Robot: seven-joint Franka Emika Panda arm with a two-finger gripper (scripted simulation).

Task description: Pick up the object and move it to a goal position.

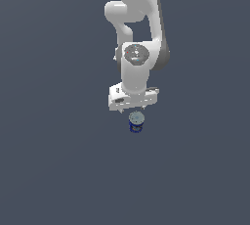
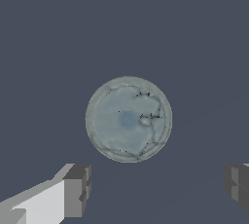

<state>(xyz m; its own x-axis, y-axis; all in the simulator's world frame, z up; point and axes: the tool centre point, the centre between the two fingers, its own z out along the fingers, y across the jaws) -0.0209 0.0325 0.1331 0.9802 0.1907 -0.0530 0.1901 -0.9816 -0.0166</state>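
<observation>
Bench point(image 1: 53, 160) surface, a plain dark grey-blue, is seen filling both views, with no edge shown and open room left on every side. The white arm point(image 1: 139, 28) is seen reaching down at the middle of the exterior view. Its gripper point(image 1: 133, 110) is held released, the jaws spread wide with the fingers point(image 2: 77, 190) well apart and nothing between them. The object point(image 2: 128, 119) is found on the bench just below the gripper, its pale disc top facing up, untouched by either finger.
</observation>
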